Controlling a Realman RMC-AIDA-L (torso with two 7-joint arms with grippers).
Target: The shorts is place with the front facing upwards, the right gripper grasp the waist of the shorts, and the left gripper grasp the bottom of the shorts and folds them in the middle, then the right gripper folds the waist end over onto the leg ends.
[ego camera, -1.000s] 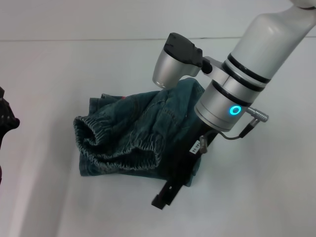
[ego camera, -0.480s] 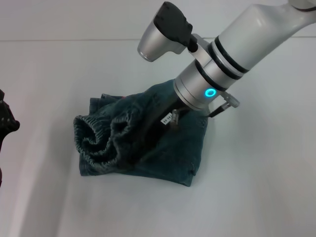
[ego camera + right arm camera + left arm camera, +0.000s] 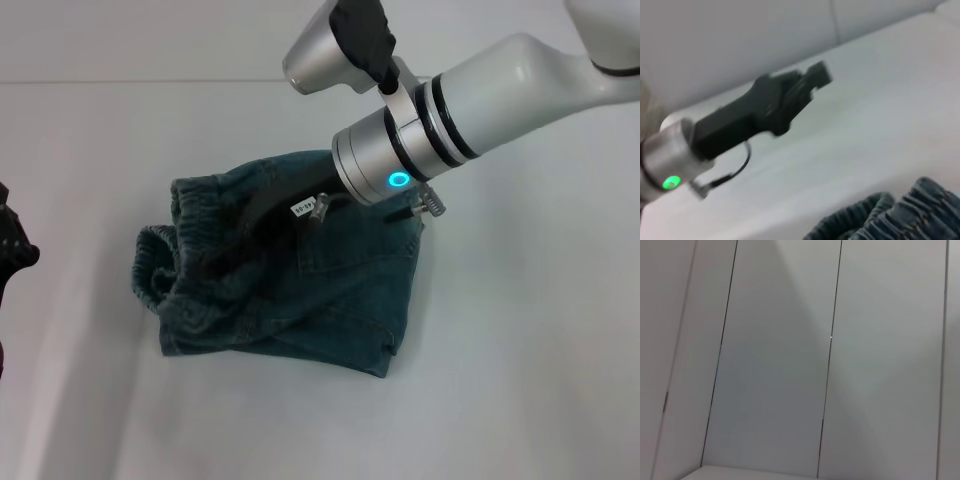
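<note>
Where the white table (image 3: 500,400) lies nearest the head camera, at the bottom of the frame, it is bare up to the shorts (image 3: 330,300). They sit at the centre as a bunched, doubled heap. Their lowest layer lies flat on the table along the lower edge of the heap, and the pocket stitching faces up on the right half. The waist of the shorts (image 3: 155,270) curls in puckered folds at the left of the heap, and one stretch of it stands up towards the upper left.

Just above the middle, the right gripper (image 3: 285,212) is over the denim with its dark fingers showing against it. I cannot tell whether it is clamped on the cloth or loose. Its silver and white arm (image 3: 470,100) runs off to the upper right.

At the far left edge, well apart from the shorts, sits the left gripper (image 3: 12,245). The right wrist view shows it blurred above the table, and its jaws are shut. The left wrist view shows only pale wall panels (image 3: 780,365).
</note>
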